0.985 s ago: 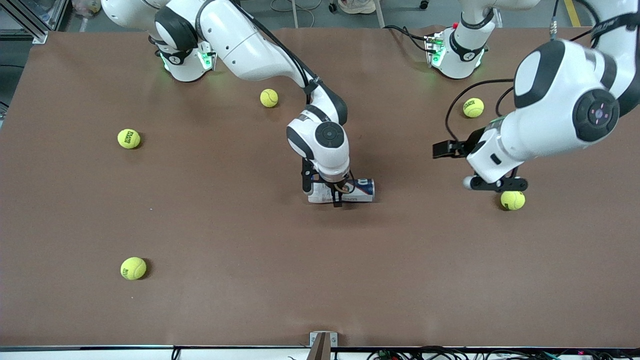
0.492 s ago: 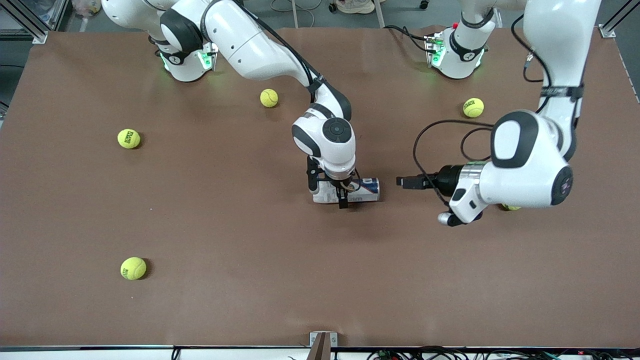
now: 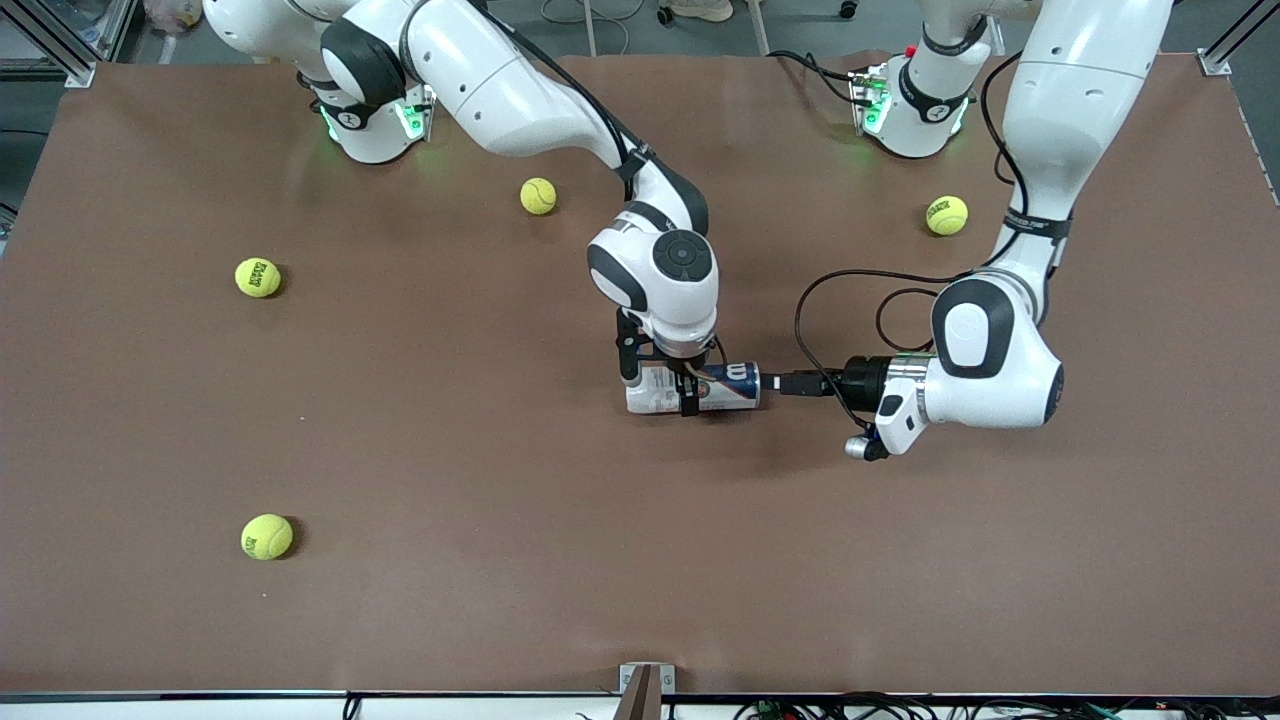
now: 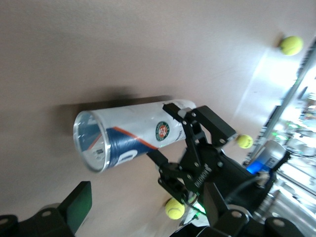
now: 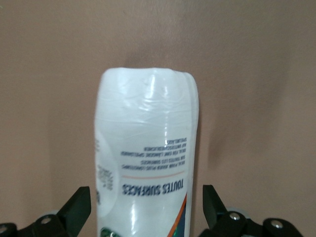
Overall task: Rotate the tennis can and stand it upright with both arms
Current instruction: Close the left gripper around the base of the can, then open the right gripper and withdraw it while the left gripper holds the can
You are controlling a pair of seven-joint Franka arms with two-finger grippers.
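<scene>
Tennis can (image 3: 693,387) lies on its side mid-table (image 3: 500,450), long axis running between the 2 arms' ends of the table, silvery rim end toward the left arm's end. Right gripper (image 3: 684,385) comes down over the can's middle, fingers (image 5: 79,207) spread on either side of the can with visible gaps, so jaws are apart and not clamping; the can sits between them. Left gripper (image 3: 790,383) is well above the table, tilted down, aimed at the rim end, still above and short of it, fingertips apart. There is no contact with the rim.

In the left wrist view the open rim end of the can (image 4: 133,136) faces the camera, with the right gripper (image 4: 170,133) straddling it. Both left fingers show there, cut off at the edge. Right arm's wrist hides part of the can from the front. 4 tennis balls show in the front view, e.g. 1 ball (image 3: 267,537) nearest the camera.
</scene>
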